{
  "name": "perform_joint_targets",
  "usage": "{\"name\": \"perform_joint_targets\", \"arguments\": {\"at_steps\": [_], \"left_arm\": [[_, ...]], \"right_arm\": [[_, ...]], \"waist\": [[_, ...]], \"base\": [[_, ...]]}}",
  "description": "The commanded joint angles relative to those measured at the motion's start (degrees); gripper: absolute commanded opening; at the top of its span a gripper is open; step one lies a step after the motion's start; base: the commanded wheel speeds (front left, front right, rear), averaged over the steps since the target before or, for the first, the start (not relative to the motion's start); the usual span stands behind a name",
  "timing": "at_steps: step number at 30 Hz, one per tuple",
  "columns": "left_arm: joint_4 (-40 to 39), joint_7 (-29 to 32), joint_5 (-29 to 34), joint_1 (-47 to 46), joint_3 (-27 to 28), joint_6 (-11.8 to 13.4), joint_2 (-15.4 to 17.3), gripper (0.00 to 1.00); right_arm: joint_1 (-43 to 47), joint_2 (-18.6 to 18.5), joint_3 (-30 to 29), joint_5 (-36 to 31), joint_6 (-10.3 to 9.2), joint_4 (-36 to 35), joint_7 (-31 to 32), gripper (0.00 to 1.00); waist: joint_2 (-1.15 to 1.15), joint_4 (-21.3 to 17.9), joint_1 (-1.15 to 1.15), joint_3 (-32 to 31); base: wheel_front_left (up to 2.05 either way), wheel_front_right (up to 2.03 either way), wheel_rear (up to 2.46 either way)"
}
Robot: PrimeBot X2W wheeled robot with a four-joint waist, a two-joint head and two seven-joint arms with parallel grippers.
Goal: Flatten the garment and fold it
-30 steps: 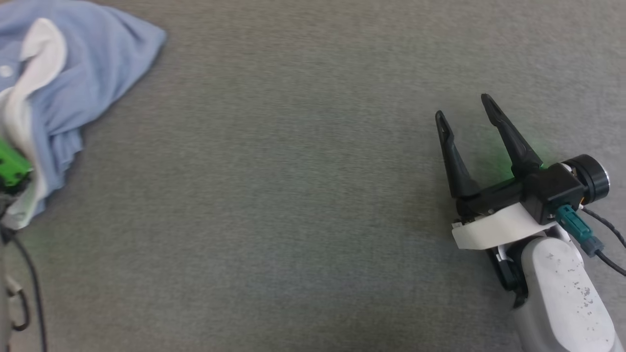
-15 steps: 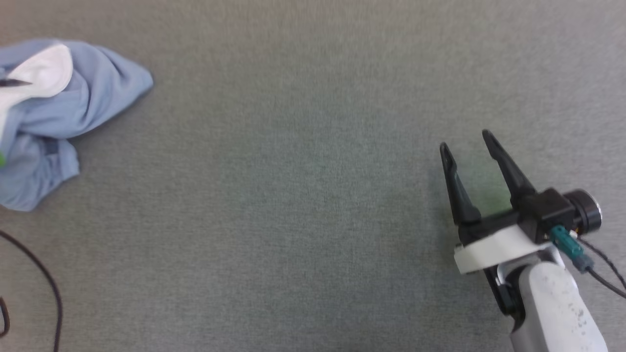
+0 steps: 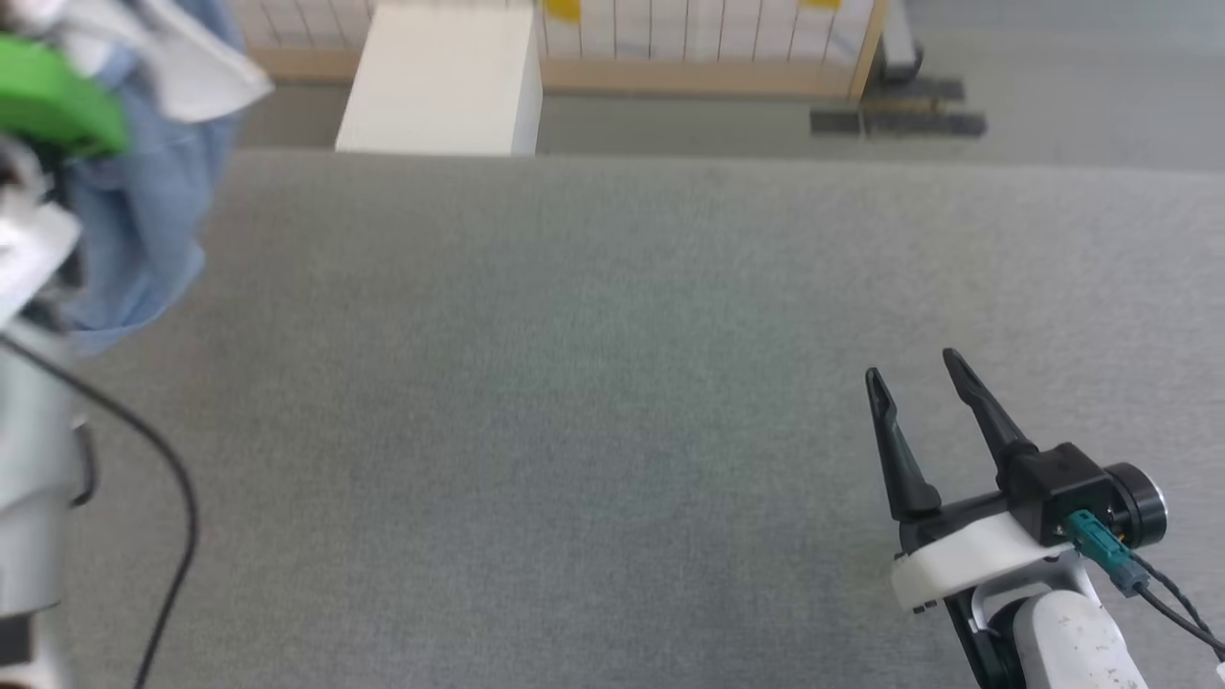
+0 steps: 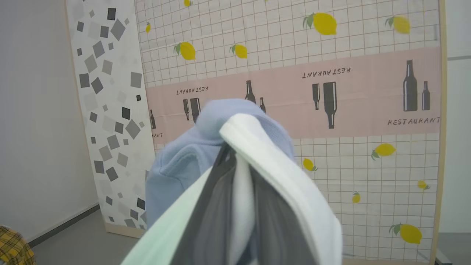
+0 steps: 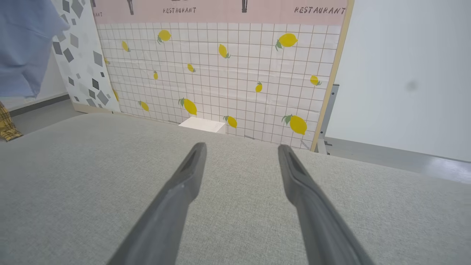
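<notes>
The garment (image 3: 144, 220), a light blue shirt with a white collar, hangs bunched in the air at the far left of the head view, above the grey table (image 3: 612, 383). In the left wrist view my left gripper (image 4: 235, 165) is shut on the garment's white collar (image 4: 279, 176), and blue fabric (image 4: 176, 173) drapes over the fingertips. A blue fold of the garment (image 5: 22, 44) also hangs at the top left of the right wrist view. My right gripper (image 3: 911, 366) is raised above the table's right side, open and holding nothing (image 5: 241, 146).
A white box (image 3: 440, 81) stands beyond the table's far edge. Behind it is a lemon-patterned screen (image 5: 220, 73). A black cable (image 3: 172, 498) loops down from my left arm (image 3: 29, 498). Something in yellow plaid (image 5: 7, 125) lies on the floor at the left.
My left gripper has shut on the garment's collar and lifted it off the table. The head camera has tilted up, bringing the far edge and screen into view. The right gripper stays open.
</notes>
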Motion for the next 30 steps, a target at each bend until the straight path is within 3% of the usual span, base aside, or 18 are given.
{"name": "perform_joint_targets", "arguments": {"at_steps": [1, 10, 16, 19, 23, 30], "left_arm": [[-0.6, -0.54, 0.2, -2.26, -1.2, -0.55, -1.77, 0.0], [0.72, -2.55, -4.0, -8.29, -7.76, -3.37, -14.53, 0.0], [5.5, -3.43, -8.01, -6.26, -11.75, -4.2, -23.11, 0.0], [9.5, -2.56, -9.41, -3.76, -14.49, -4.09, -24.71, 0.0], [17.75, 3.1, -9.85, -0.14, -20.17, -3.57, -25.48, 0.0], [35.11, 22.13, -10.37, 4.88, -29.98, -4.0, -25.79, 0.0]], "right_arm": [[0.85, 0.09, -0.17, 0.0, -0.09, -0.56, 0.35, 1.0], [1.85, 0.12, 0.44, 0.46, -0.09, -2.34, 2.04, 1.0], [2.02, 0.12, 1.23, 0.41, -0.09, -3.39, 2.74, 1.0], [1.89, 0.12, 1.66, 0.67, -0.09, -3.39, 2.95, 1.0], [1.55, 0.12, 2.1, 0.7, -0.09, -3.39, 3.03, 1.0], [0.72, 0.12, 2.79, 1.36, -0.09, -3.12, 2.53, 1.0]], "waist": [[0.0, -2.65, 0.0, -5.65], [0.0, -8.76, 0.0, -6.15], [0.0, -13.03, 0.0, -5.25], [0.0, -14.71, 0.0, -4.64], [0.0, -16.72, 0.0, -3.66], [0.0, -18.69, 0.0, -1.43]], "base": [[0.0, 0.0, 0.0], [0.0, 0.0, 0.0], [0.0, 0.0, 0.0], [0.0, 0.0, 0.0], [0.0, 0.0, 0.0], [0.0, 0.0, 0.0]]}}
